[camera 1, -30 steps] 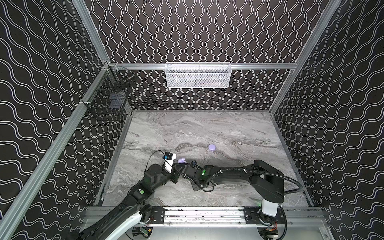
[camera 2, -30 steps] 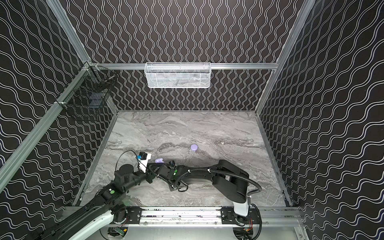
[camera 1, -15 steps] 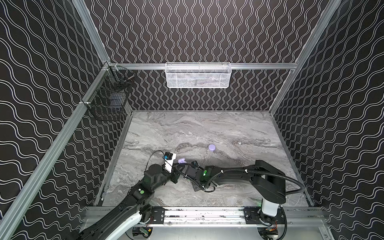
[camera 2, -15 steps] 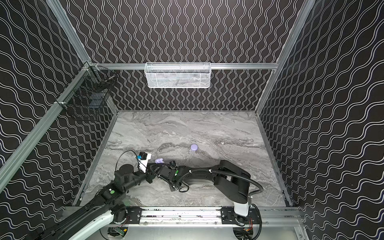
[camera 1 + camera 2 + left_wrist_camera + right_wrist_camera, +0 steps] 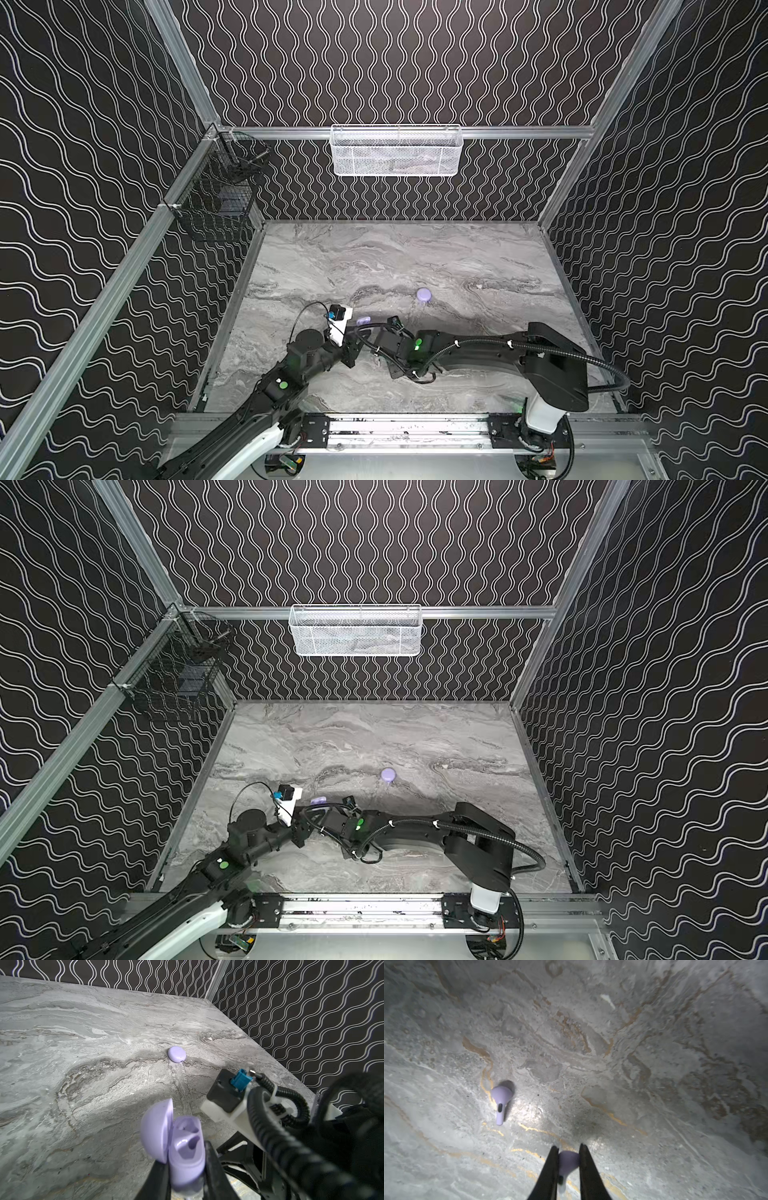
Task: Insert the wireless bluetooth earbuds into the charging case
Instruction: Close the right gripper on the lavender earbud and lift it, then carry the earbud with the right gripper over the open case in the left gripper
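My left gripper is shut on the base of an open lavender charging case. Its lid stands up and both sockets look empty. The case also shows in both top views, at the table's front left. My right gripper points down at the table just right of it and is shut on the head of one lavender earbud, whose stem hangs between the fingers. Another earbud lies loose on the marble beside it.
A shut lavender case lies on the marble table behind the grippers. A white mesh basket hangs on the back wall and a black wire basket on the left rail. The two wrists are close together.
The right gripper's jaws have closed the last bit onto the earbud. Both arms have barely moved and the left still holds the open case.
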Controlling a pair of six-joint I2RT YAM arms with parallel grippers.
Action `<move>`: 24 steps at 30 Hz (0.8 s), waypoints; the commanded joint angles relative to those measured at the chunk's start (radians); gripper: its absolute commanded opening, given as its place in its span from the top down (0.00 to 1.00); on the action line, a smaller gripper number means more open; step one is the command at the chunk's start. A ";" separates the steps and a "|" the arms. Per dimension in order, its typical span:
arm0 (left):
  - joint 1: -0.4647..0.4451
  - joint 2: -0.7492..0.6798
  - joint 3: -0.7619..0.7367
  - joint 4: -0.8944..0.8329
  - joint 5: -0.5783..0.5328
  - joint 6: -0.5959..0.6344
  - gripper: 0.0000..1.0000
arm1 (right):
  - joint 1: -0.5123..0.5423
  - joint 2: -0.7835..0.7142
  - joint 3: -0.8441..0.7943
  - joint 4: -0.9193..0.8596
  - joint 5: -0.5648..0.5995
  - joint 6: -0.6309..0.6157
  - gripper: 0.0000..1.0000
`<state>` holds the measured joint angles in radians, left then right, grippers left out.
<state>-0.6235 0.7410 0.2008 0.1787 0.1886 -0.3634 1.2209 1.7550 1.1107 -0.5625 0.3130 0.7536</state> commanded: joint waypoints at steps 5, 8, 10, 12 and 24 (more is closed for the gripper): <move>0.004 0.002 -0.008 0.067 0.046 0.011 0.86 | -0.004 -0.082 -0.018 -0.001 0.087 0.049 0.82; 0.002 -0.001 -0.012 0.084 0.064 0.010 0.86 | -0.006 -0.106 -0.014 -0.005 0.111 0.055 0.82; 0.002 0.001 -0.014 0.095 0.077 0.009 0.86 | -0.007 -0.120 -0.014 -0.002 0.124 0.057 0.82; 0.002 0.002 -0.017 0.110 0.093 0.007 0.86 | -0.009 -0.131 -0.011 -0.002 0.134 0.057 0.82; 0.002 0.021 -0.025 0.168 0.148 -0.004 0.85 | -0.017 -0.207 -0.003 0.003 0.208 0.069 0.82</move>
<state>-0.6235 0.7570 0.1753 0.2874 0.3183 -0.3634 1.2041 1.5661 1.0977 -0.5613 0.4744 0.8005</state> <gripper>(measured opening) 0.232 0.184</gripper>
